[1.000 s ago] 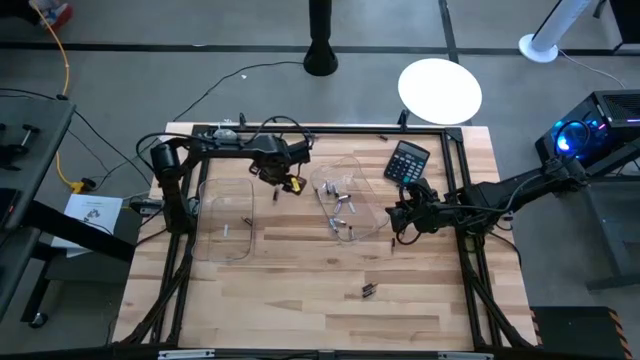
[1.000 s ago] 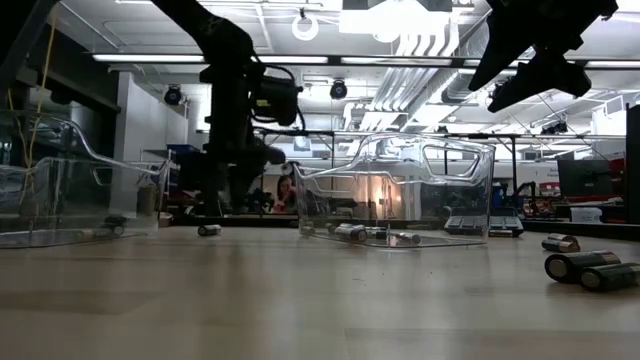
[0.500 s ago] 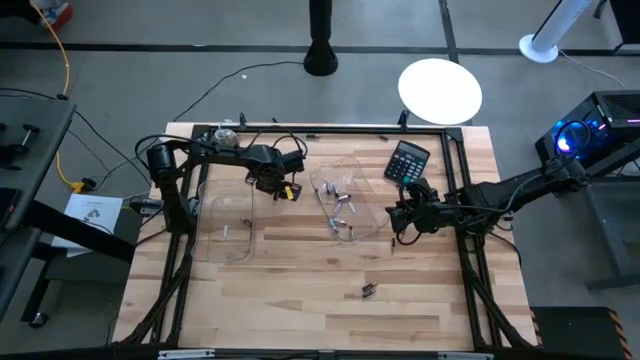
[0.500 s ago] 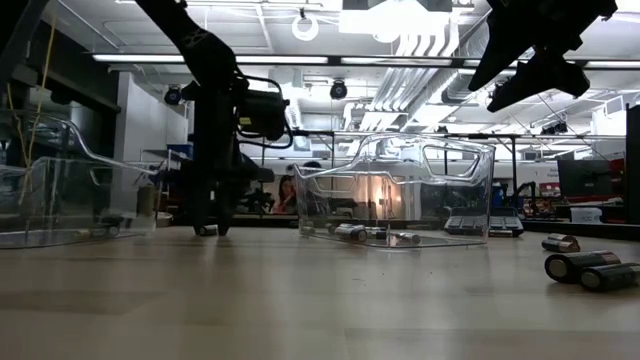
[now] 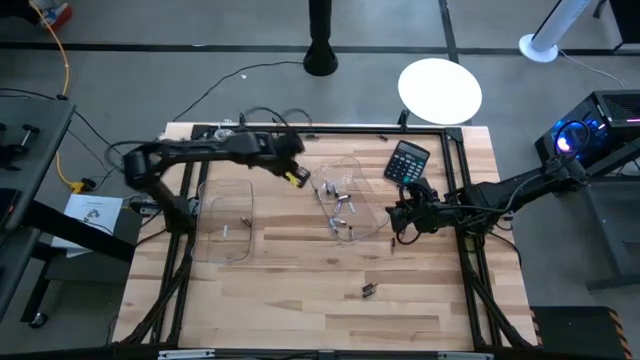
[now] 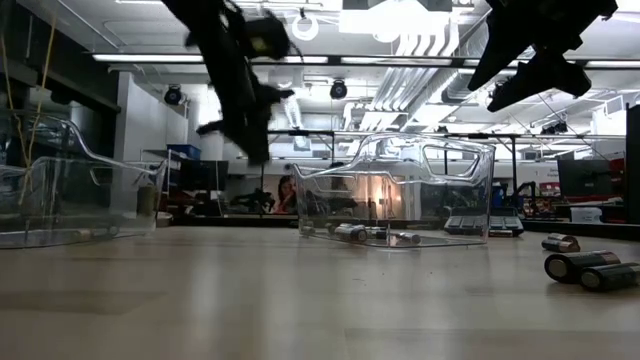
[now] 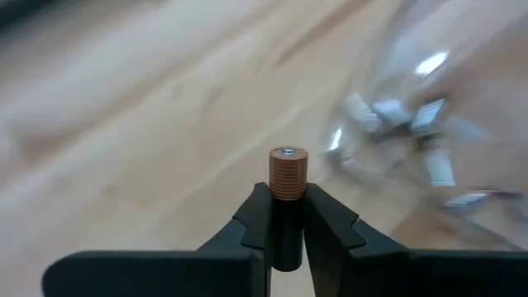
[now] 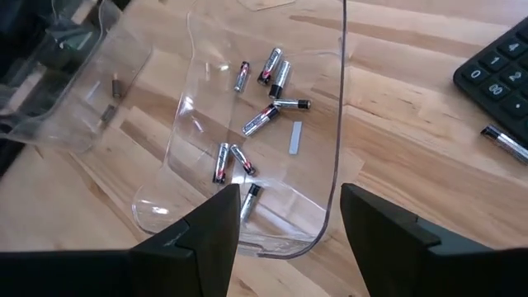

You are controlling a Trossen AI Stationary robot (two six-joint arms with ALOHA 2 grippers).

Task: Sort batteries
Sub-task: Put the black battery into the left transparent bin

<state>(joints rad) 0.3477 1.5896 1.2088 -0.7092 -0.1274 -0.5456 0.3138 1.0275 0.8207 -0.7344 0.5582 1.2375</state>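
Observation:
My left gripper (image 5: 296, 178) hangs above the table between the two clear trays, shut on a dark battery with a copper-coloured end (image 7: 287, 172). The centre tray (image 5: 352, 232) holds several batteries (image 8: 262, 120); the left tray (image 5: 228, 250) has a few small cells (image 5: 227, 229) lying on its floor. Loose batteries (image 5: 368, 291) lie on the wood toward the near edge, showing large in the low view as batteries (image 6: 590, 268). My right gripper (image 8: 289, 235) hovers open just right of the centre tray, with nothing between its fingers. My left gripper pinches the battery's dark body (image 7: 286, 216) between its two fingertips. The battery lies along the fingers, its copper-coloured end (image 7: 287, 169) sticking out past them. It is lifted clear of the table.
A black calculator (image 5: 407, 162) lies at the far right, with one battery (image 8: 503, 140) beside it. A black frame (image 5: 330, 128) runs around the table. Bare wood lies in front of the trays toward the near edge.
My left gripper dropped to the table between the trays, shut on a loose battery there, and has risen with it, shifting toward the centre tray. The battery is now lifted clear of the wood.

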